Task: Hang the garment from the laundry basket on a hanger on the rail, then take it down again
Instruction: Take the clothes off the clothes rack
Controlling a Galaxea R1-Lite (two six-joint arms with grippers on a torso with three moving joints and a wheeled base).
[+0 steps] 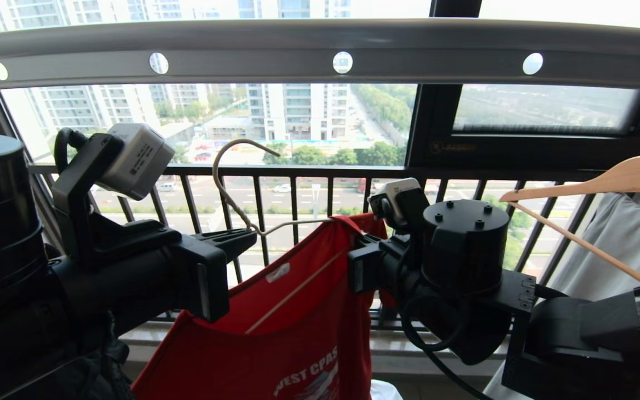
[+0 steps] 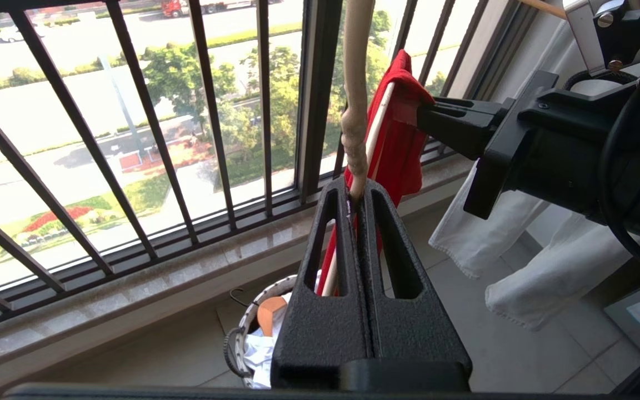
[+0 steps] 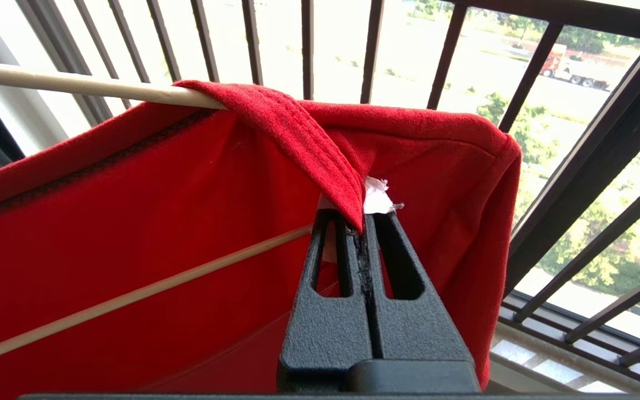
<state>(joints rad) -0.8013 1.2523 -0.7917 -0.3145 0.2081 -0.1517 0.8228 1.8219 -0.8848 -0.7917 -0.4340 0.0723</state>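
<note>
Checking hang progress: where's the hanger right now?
Not on the rail yet: in the head view the hanger sits centre-left below it, its neck pinched in the left gripper, with the red T-shirt draped on it and the right gripper clamping the shirt's shoulder.

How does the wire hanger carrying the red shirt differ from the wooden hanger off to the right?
The cream wire hanger is thin, with a long curved hook neck; the wooden hanger is thick light wood with a slim crossbar. The wire hanger is pinched at its neck by the left gripper below the rail; no gripper touches the wooden hanger. The wire hanger bears the red T-shirt; the wooden hanger bears a pale garment. Both carry clothing.
</note>
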